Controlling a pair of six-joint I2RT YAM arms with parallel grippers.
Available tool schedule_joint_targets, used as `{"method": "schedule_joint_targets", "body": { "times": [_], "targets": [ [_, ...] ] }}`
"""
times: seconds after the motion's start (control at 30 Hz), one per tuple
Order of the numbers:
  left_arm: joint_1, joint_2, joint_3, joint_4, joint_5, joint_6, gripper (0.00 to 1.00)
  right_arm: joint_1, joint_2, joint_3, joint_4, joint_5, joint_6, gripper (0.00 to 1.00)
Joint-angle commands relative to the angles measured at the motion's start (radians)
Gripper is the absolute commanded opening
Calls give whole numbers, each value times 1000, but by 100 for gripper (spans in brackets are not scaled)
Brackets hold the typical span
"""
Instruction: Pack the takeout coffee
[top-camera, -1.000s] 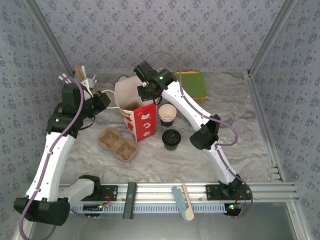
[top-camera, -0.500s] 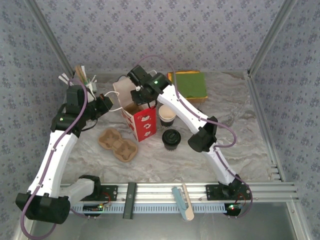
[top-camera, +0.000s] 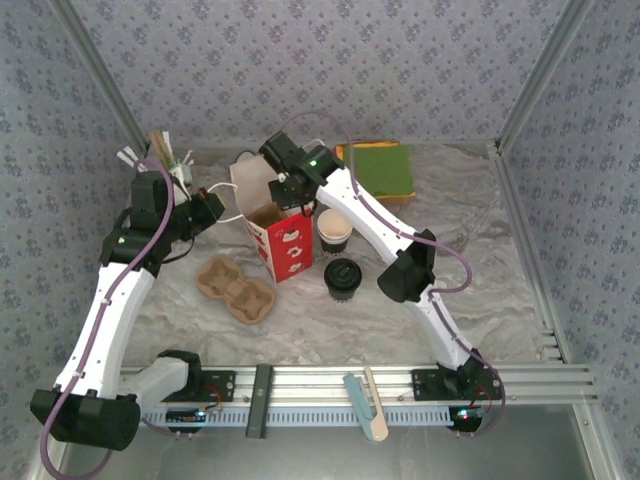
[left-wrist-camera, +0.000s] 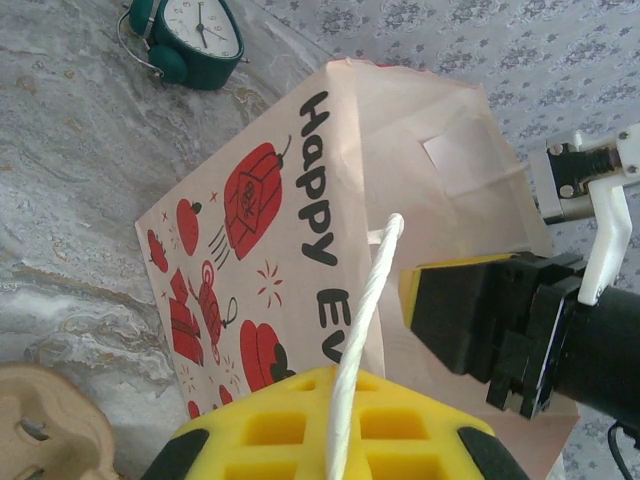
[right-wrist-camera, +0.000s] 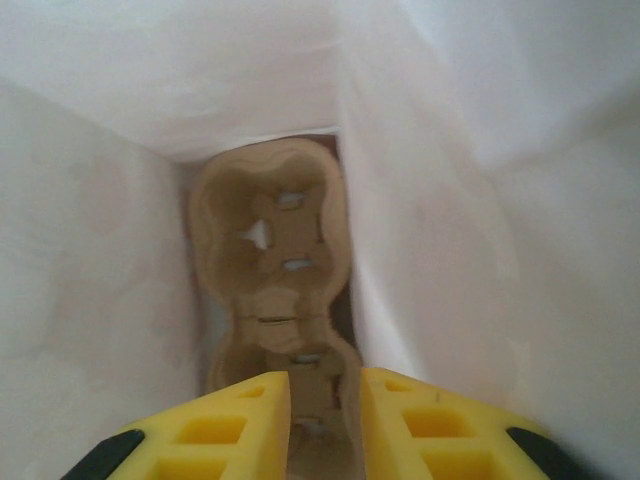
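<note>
The open paper cup (top-camera: 335, 228) and the black-lidded cup (top-camera: 343, 277) stand on the table just right of the red-and-white paper bag (top-camera: 284, 242). My left gripper (top-camera: 212, 203) is left of the bag, shut on its white string handle (left-wrist-camera: 365, 300), which runs between the yellow pads (left-wrist-camera: 250, 430). My right gripper (top-camera: 287, 193) reaches down into the bag's mouth. In the right wrist view its fingers (right-wrist-camera: 230, 420) are a little apart above a brown cardboard carrier (right-wrist-camera: 270, 230) that lies inside the bag.
A second cardboard carrier (top-camera: 236, 288) lies on the table left of the bag. A cup of straws (top-camera: 165, 160) stands at the back left and a green box (top-camera: 381, 169) at the back. A teal alarm clock (left-wrist-camera: 190, 28) sits beyond the bag.
My right gripper has barely moved in the bag's mouth. My left arm barely moved, still holding the handle.
</note>
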Motion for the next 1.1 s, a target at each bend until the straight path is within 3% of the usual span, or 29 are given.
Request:
{"method": "schedule_joint_targets", "body": {
  "times": [0.0,0.3,1.07],
  "targets": [
    [3,-5,1,12,7,13,3,16,-38,29,2,-32,-26,29],
    [1,14,-7,32,31,10,3,23,-90,29,58,-90,-50,31],
    [-6,57,13,50,43,12,4,17,-150,32,41,-58,-55,32]
  ]
}}
